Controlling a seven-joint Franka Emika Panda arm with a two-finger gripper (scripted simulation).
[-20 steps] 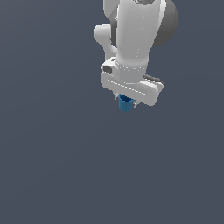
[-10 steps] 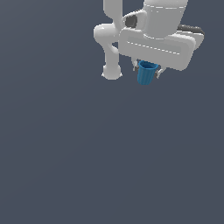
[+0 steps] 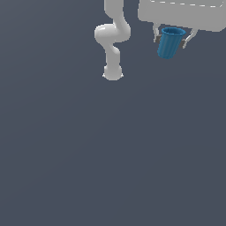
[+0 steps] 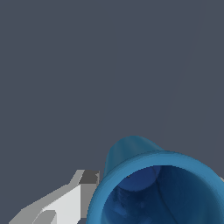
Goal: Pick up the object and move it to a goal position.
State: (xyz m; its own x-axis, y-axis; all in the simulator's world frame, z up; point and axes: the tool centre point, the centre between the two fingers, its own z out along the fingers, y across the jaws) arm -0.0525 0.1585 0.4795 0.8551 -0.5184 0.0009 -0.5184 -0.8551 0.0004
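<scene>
Clamped fingers of the pincer [image 3: 173, 39] grip a small blue cup [image 3: 170, 43] by its upper sides, one thin grey finger [image 3: 156, 36] pressed to the flank on the exterior view's left and the other angled in from the exterior view's right. Its jaws stand only as far apart as the cup is wide. The cup hangs clear of the floor, high in the exterior view at roughly one o'clock from the centre, tucked directly under the pale, boxy gripper body [image 3: 181, 15].

Shaped like a tiny waste bin, the cup tapers toward its base, carries fine vertical ribs down its sides and ends in a thicker rolled rim at the top. It tilts slightly, base swung toward the exterior view's left. In the wrist view the open mouth of the cup [image 4: 162, 192] fills the near corner, its smooth blue interior deep in shadow, with a blocky white-and-grey finger [image 4: 72, 199] beside the rim.

At about twelve o'clock, the arm's glossy white, rounded links [image 3: 112, 39] curl down to a knob-like base on the flat, matte slate-grey floor [image 3: 110, 154].
</scene>
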